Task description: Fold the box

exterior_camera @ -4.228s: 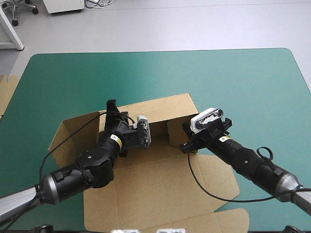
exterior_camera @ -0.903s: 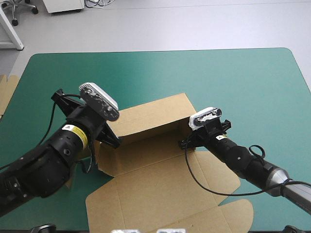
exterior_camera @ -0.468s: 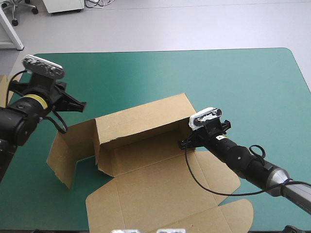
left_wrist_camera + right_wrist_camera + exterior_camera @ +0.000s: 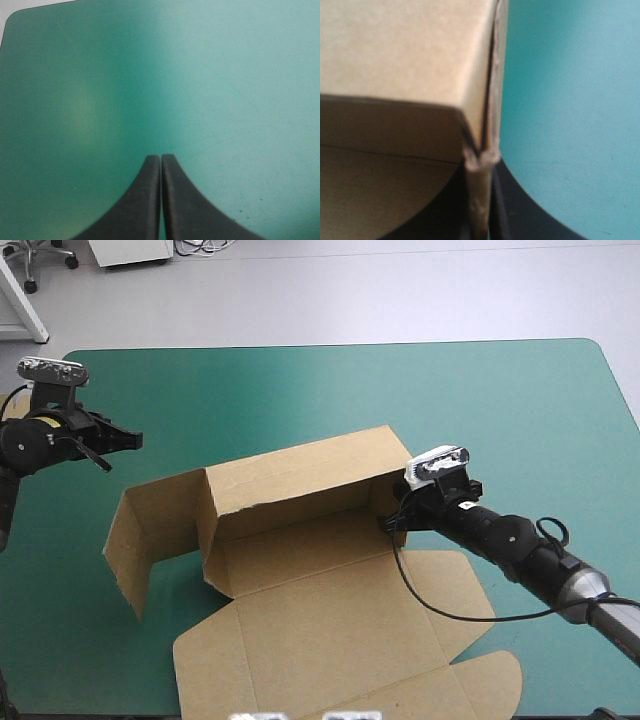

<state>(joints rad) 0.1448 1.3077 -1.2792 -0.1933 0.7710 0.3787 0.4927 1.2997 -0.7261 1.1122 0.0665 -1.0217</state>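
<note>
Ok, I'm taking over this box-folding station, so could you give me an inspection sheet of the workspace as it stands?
Surface: teal-green cover, nothing spilled on it.
Job's things: brown box, back wall raised, left side flap standing, lid flat toward the near edge.
Clutter: nothing seen.
Hands: left hand shut and empty, over bare cover, apart from the box; right hand shut on the box's right end wall.
Cables: black one looping from the right arm across the lid, more on the floor by the white cabinet.
Surroundings: grey floor, swivel-chair castors, white cabinet.

Lab or workshop: teal-green covered table [image 4: 500,400], grey floor [image 4: 400,290], swivel-chair castors [image 4: 71,260], white cabinet [image 4: 130,250].
</note>
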